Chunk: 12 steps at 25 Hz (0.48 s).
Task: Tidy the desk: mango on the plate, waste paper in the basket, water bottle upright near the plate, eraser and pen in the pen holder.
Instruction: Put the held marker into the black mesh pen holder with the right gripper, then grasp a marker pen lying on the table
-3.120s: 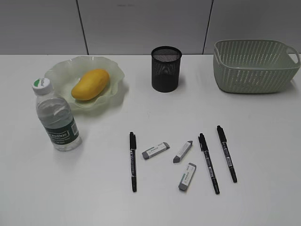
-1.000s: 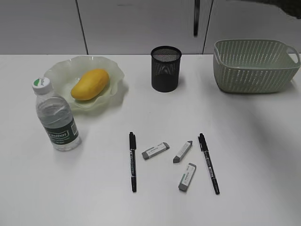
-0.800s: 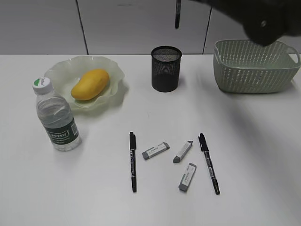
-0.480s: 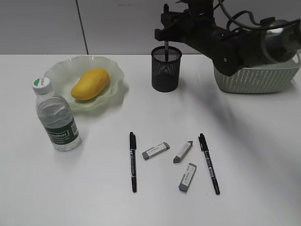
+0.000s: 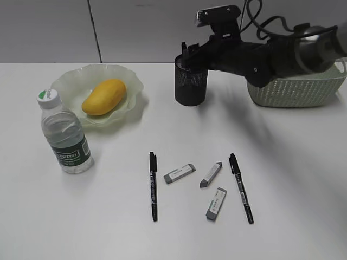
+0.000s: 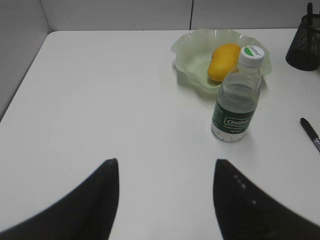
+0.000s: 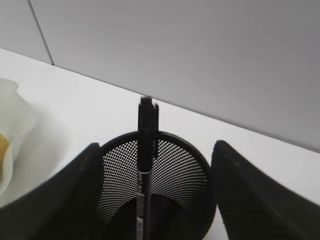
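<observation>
The mango [image 5: 104,96] lies on the plate [image 5: 76,81]. The water bottle [image 5: 65,135] stands upright in front of it. My right gripper [image 5: 191,54] is just above the pen holder [image 5: 191,84]. In the right wrist view its jaws [image 7: 156,150] are open either side of the holder's rim [image 7: 195,150]. A black pen [image 7: 146,145] stands inside, leaning on the far rim, free of the jaws. Two pens [image 5: 153,185] [image 5: 240,187] and three erasers [image 5: 179,173] [image 5: 210,174] [image 5: 216,203] lie on the desk [image 5: 108,227]. My left gripper [image 6: 166,162] is open and empty. No waste paper shows.
The basket [image 5: 295,76] stands at the back right, partly behind my right arm; its inside is hidden. The left wrist view shows the bottle [image 6: 237,97], the mango [image 6: 223,61] on the plate [image 6: 192,55] and the pen holder [image 6: 304,47] at the far right.
The right arm came down from above with a pen to the pen holder. The pen now stands in the holder and the jaws are apart. One pen fewer lies on the desk.
</observation>
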Available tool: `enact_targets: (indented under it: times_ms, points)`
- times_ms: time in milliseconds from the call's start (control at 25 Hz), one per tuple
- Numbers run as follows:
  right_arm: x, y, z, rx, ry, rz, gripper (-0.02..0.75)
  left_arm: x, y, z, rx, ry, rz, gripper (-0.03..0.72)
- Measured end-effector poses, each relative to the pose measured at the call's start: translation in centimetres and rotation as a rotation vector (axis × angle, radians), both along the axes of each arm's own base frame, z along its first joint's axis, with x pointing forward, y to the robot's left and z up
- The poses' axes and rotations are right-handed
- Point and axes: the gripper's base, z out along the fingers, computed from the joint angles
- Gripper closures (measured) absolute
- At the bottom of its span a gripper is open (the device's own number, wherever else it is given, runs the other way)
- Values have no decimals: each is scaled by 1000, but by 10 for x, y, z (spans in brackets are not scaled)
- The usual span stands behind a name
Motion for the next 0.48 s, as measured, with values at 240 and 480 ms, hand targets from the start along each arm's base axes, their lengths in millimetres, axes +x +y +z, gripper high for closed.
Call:
enact_targets:
  times_ms: [240, 480]
  points:
    - [-43, -26, 114, -99, 118, -61, 169, 0, 0, 0, 1, 0, 1, 243]
    - [-155, -85, 162, -289, 402, -125, 223, 0, 0, 0, 1, -1, 1, 243]
